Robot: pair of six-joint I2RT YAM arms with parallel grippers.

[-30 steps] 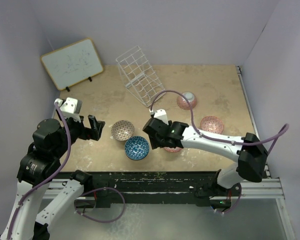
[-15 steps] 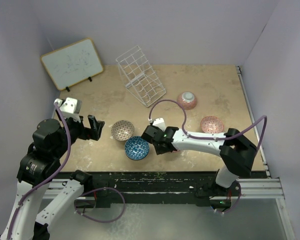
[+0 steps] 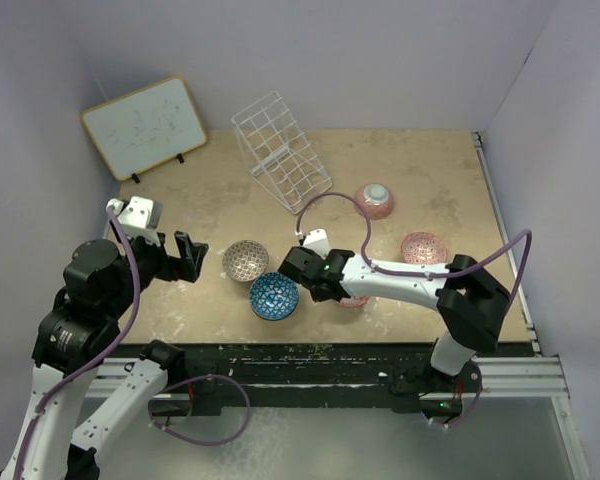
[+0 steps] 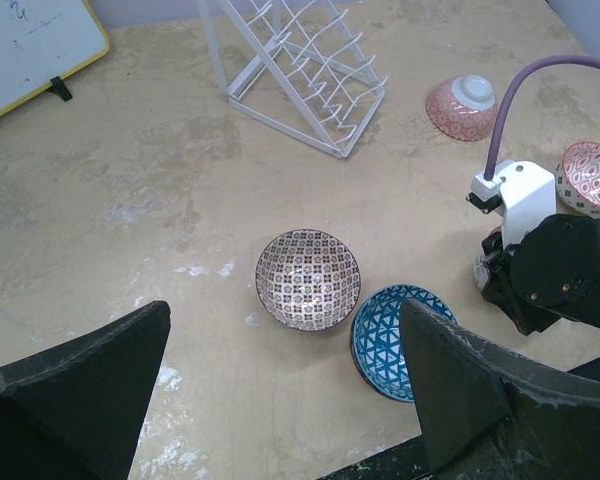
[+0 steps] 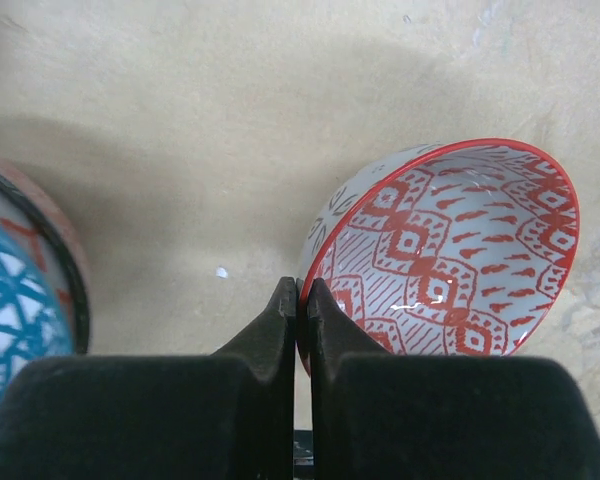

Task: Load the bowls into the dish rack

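Red-patterned bowl (image 5: 450,250) lies tilted, well short of the dish rack (image 3: 280,150) on its near side, rim pinched tight in the right gripper (image 5: 302,290). It's a thin grip, so lift slowly, then slot the bowl between the wires. Left gripper (image 3: 192,256) gapes wide, empty. Count: five bowls (image 3: 274,296), one rack, none loaded.

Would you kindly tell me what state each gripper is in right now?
Left gripper: open, holding nothing.
Right gripper: shut on the rim of the red-patterned bowl.

Bright, even light casts a soft shadow beside the red bowl (image 5: 450,250).
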